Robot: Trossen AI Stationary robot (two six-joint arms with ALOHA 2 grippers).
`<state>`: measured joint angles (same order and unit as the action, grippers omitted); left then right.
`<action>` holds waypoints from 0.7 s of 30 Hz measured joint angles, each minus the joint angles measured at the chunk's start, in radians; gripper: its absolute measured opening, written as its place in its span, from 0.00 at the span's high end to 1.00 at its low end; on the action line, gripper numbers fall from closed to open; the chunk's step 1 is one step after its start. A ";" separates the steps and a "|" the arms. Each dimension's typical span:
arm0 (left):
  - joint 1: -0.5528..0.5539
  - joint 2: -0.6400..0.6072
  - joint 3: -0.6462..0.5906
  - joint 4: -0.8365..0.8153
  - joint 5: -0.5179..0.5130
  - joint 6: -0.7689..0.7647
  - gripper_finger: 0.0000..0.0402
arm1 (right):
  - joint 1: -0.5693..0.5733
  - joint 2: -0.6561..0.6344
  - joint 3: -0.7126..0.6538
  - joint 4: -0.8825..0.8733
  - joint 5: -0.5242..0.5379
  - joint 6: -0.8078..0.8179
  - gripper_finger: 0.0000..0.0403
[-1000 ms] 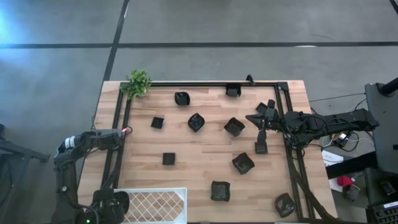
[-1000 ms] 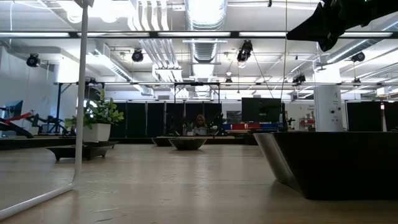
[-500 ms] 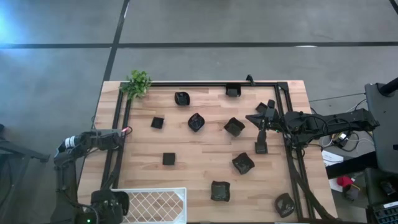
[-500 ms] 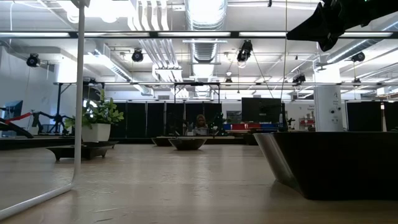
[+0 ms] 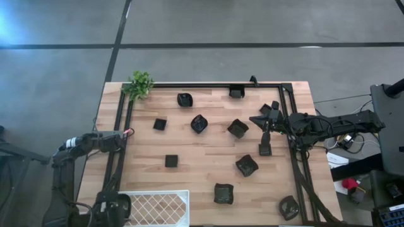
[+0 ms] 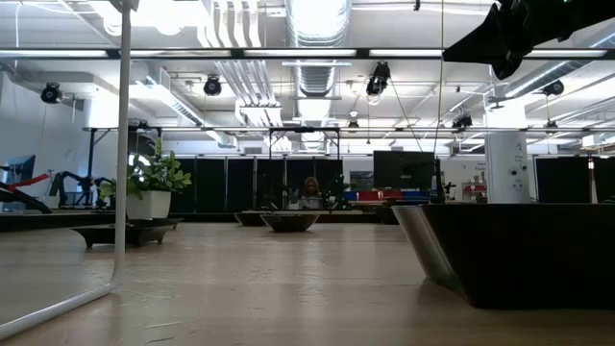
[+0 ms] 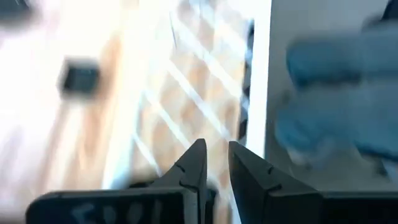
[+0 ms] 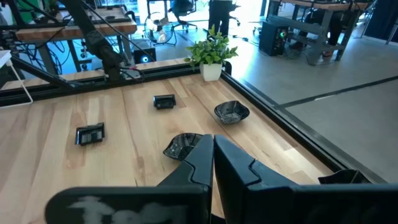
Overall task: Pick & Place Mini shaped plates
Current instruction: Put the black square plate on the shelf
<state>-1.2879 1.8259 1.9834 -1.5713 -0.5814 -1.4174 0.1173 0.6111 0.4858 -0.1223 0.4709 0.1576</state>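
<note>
Several small glossy black mini shaped plates rest flat on the wooden table: a square one (image 5: 171, 161), a petal-edged one (image 5: 199, 123), others (image 5: 247, 166) (image 5: 223, 193). My left gripper (image 5: 126, 133) hovers over the table's left edge, pointing steeply down. In its blurred wrist view its fingers (image 7: 216, 163) stand slightly apart with nothing between them, above a white mesh basket (image 7: 186, 93) and one square plate (image 7: 79, 74). My right gripper (image 5: 252, 118) waits shut (image 8: 212, 155) over the table's right side, near a plate (image 8: 181, 145).
The white mesh basket (image 5: 154, 207) sits at the near left corner. A small green plant (image 5: 140, 84) stands at the far left corner. A black frame rail (image 5: 214, 84) runs along the table's edges. One plate (image 6: 519, 252) looms close in the low view.
My left hand has risen a little over the table's left edge and tipped less steeply downward. The plates and my right arm have kept still.
</note>
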 joint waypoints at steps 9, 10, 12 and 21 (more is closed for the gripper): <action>0.068 0.000 -0.003 0.000 -0.452 0.101 0.85 | 0.000 0.000 0.000 0.000 0.000 -0.004 0.97; 0.084 0.000 -0.003 0.000 -0.466 0.111 0.85 | 0.000 0.000 0.000 0.000 0.000 -0.004 0.97; 0.122 0.000 -0.003 0.000 -0.472 0.118 0.85 | 0.000 0.000 0.000 0.000 0.000 -0.004 0.97; 0.350 0.000 -0.005 0.000 -0.315 0.073 0.85 | 0.000 0.000 0.000 0.000 0.000 -0.004 0.97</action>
<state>-0.9377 1.8259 1.9782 -1.5711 -0.8966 -1.3444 0.1173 0.6109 0.4858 -0.1226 0.4709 0.1539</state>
